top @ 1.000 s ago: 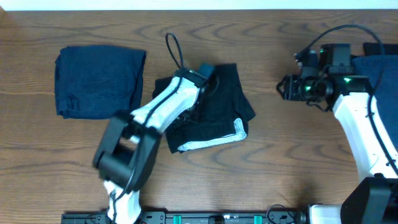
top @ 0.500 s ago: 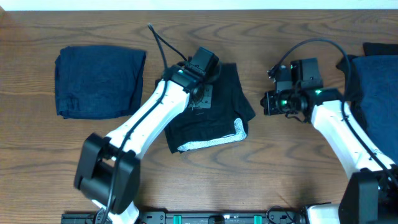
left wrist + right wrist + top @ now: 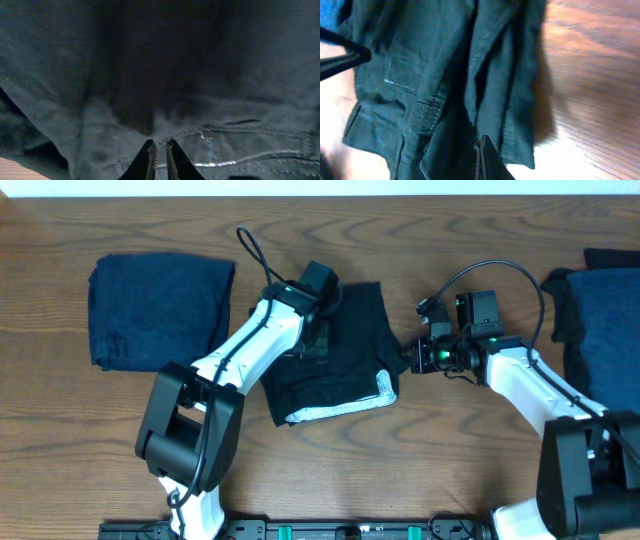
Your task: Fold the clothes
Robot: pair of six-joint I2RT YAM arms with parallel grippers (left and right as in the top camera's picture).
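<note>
Three garments on table: black garment [image 3: 350, 370], folded navy garment [image 3: 160, 310] to its left, second navy garment [image 3: 612, 320] well to its right. Two grippers: left gripper [image 3: 159, 150] pressed together atop black garment, right gripper [image 3: 481, 147] pressed together at its right edge.

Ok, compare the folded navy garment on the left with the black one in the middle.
The dark navy fabric garment is plain blue; the black fabric garment shows a pale edge. The navy one lies in a flat, tidy fold; the black one is rumpled. Nothing touches the navy one; the left claw and right claw are both at the black one. Both are soft cloth on the wooden table.
</note>
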